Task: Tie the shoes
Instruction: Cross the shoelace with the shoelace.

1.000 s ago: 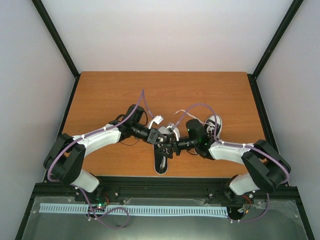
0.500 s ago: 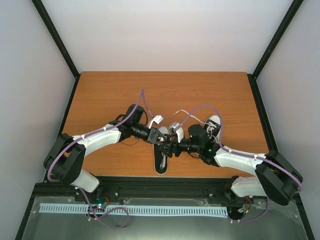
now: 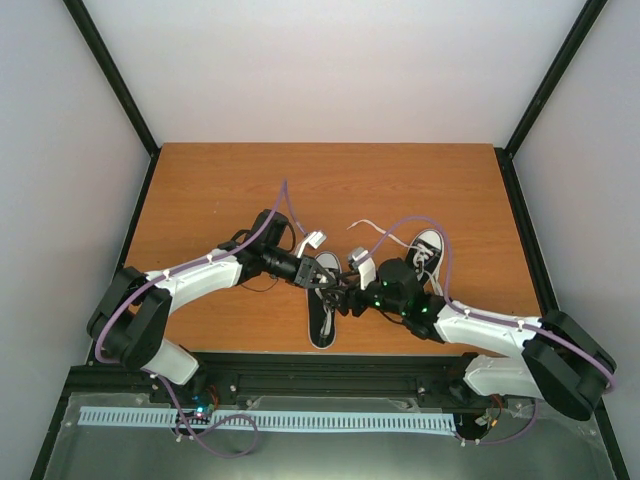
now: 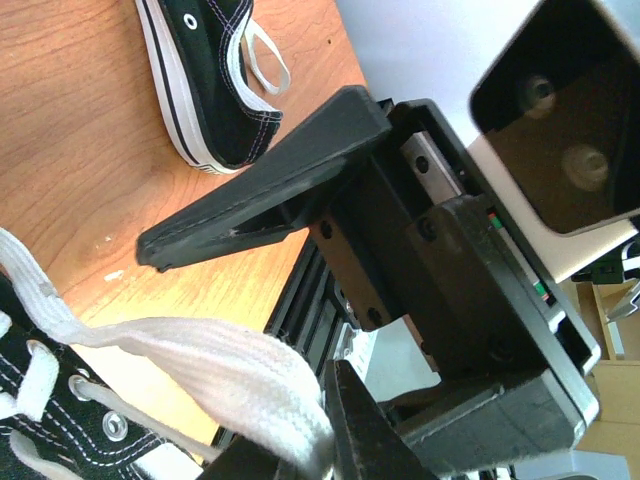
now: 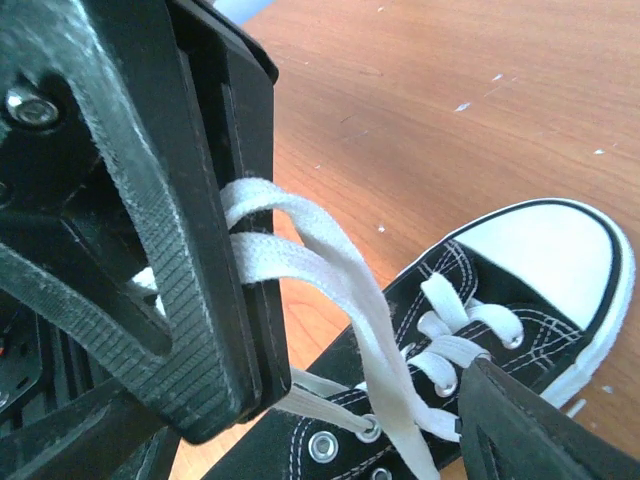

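Overhead camera looks down from behind; wrist cameras, facing each other closely, share the flat white lace (image 4: 200, 360) at the left gripper (image 5: 235, 250).

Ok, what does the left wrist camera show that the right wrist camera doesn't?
Only the left wrist view shows the second shoe lying apart on the table. Only the right wrist view shows the near shoe with its white toe cap. Both show that shoe's eyelets, a white lace stretched up off it, and the wooden table.
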Controlling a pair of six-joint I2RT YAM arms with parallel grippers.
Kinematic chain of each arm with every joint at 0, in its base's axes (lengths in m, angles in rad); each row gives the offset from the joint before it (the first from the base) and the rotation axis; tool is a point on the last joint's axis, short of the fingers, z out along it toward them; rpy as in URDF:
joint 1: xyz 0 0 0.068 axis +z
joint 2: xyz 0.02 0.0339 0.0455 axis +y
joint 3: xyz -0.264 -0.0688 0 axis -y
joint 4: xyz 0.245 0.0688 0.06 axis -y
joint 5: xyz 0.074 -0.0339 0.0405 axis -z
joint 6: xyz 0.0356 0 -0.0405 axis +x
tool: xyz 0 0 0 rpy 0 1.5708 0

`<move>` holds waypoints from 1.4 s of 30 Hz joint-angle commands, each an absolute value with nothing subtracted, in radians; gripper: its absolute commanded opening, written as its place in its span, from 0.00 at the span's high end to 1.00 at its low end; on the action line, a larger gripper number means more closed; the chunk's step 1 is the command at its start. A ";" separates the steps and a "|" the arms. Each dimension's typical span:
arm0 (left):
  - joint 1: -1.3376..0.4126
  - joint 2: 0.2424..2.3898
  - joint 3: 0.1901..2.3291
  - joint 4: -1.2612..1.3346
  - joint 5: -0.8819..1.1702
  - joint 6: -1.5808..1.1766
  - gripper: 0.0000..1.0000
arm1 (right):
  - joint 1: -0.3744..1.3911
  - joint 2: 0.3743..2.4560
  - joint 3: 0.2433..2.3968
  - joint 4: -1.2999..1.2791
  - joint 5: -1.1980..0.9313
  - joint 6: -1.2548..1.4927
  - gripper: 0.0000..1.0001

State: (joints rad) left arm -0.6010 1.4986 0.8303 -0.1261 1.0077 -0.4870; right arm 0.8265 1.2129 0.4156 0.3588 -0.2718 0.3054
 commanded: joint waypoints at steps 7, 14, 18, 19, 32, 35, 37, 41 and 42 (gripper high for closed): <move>-0.601 1.483 0.835 -0.096 1.008 -0.508 0.94 | 0.839 1.194 0.411 0.366 -0.255 0.278 0.33; -0.601 1.483 0.832 -0.096 1.008 -0.509 0.94 | 0.857 1.232 0.439 0.377 -0.199 0.260 0.36; -0.601 1.485 0.831 -0.094 1.007 -0.511 0.94 | 0.862 1.244 0.449 0.387 -0.161 0.260 0.42; -0.601 1.486 0.831 -0.093 1.006 -0.512 0.94 | 0.864 1.245 0.451 0.390 -0.149 0.265 0.43; -0.601 1.487 0.821 -0.075 0.997 -0.523 0.94 | 0.893 1.284 0.454 0.431 -0.040 0.310 0.75; -0.601 1.488 0.821 -0.076 0.987 -0.523 0.94 | 0.893 1.269 0.440 0.429 0.003 0.328 0.89; -0.601 1.488 0.822 -0.077 0.985 -0.522 0.94 | 0.893 1.259 0.428 0.427 0.028 0.338 0.96; -0.601 1.483 0.830 -0.110 0.936 -0.503 0.91 | 0.893 1.240 0.411 0.401 0.086 0.364 0.97; -0.601 1.482 0.835 -0.117 0.915 -0.499 0.90 | 0.893 1.232 0.404 0.397 0.093 0.364 0.97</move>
State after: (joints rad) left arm -0.5987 1.4986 0.8215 -0.0784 0.9493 -0.5159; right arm 0.8967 1.2716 0.4274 0.3840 -0.0177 0.3367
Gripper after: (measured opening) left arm 0.083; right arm 0.033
